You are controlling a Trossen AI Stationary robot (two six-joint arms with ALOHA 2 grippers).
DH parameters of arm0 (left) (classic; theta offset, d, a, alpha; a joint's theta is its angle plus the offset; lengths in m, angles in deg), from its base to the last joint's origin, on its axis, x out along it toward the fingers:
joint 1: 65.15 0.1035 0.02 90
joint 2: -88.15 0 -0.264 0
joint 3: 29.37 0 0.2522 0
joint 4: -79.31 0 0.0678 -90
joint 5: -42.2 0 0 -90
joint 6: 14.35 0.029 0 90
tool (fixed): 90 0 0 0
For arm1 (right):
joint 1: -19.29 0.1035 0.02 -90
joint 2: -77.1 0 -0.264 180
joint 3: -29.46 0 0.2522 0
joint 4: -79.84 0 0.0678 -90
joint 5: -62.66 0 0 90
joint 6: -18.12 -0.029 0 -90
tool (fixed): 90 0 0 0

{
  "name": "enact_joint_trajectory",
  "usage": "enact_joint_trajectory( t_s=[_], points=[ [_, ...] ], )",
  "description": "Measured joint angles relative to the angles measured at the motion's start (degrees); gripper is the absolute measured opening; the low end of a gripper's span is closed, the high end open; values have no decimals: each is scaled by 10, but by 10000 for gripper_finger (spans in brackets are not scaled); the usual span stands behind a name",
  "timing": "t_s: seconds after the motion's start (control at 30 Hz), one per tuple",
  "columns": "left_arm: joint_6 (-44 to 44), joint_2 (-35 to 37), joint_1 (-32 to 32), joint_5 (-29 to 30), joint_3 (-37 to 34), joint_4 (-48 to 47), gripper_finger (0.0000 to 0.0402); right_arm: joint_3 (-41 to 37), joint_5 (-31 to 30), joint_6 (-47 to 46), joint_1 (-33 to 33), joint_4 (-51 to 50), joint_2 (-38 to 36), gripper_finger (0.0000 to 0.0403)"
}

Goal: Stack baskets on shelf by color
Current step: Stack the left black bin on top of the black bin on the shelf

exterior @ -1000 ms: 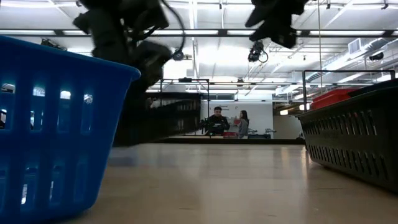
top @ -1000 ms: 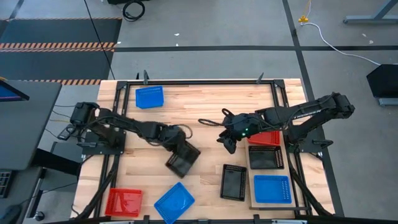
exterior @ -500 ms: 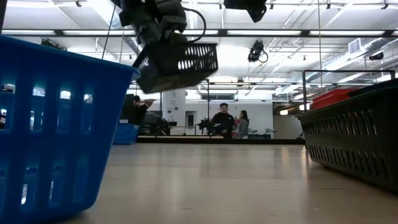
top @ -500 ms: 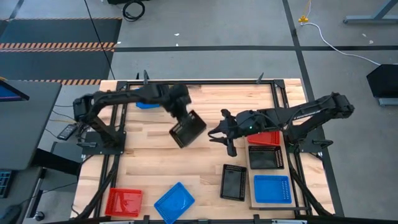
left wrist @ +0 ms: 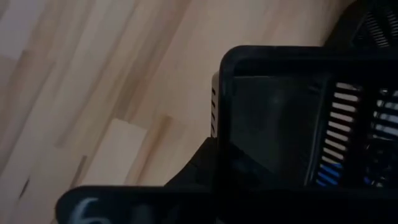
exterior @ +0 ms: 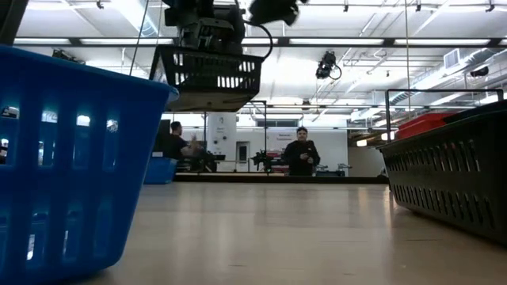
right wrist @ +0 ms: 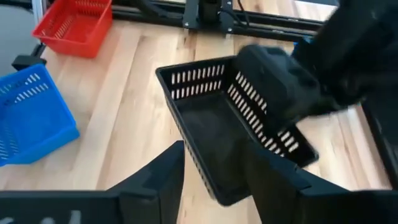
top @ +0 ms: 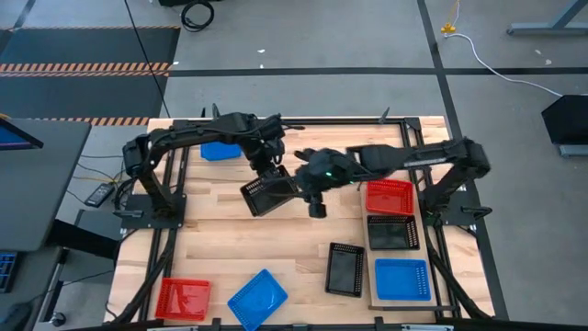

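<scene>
Currently midway: red basket (top: 390, 196), black basket (top: 392, 232) and blue basket (top: 402, 279) on shelf (top: 371, 267) at right. Black one (top: 268, 194) aloft mid-table, clamped in left pincer (top: 265, 171); right pincer (top: 312, 191) open just beside. Four others still on table (top: 211, 241).

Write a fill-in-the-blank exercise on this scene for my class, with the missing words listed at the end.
1. The left gripper holds a ____ basket above the table.
2. The right gripper is ____, reaching toward that basket.
3. On the shelf, the blue basket sits beside a black basket and a ____ one.

Missing words: black; open; red
</scene>
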Motion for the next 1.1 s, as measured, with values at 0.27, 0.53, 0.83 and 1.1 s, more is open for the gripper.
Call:
enact_joint_trajectory(
  t_s=[0.27,0.53,0.83,1.1],
  points=[
    [0,0,3,-28,0,-4,5,173,59,54,-1,-135,120,193],
    [0,0,4,-45,0,-7,6,195,57,94,10,-148,178,192],
    [21,3,12,-40,0,-13,7,195,10,97,15,-150,185,153],
    [26,4,28,-68,0,-14,8,195,-41,101,18,-151,185,109]
  ],
)
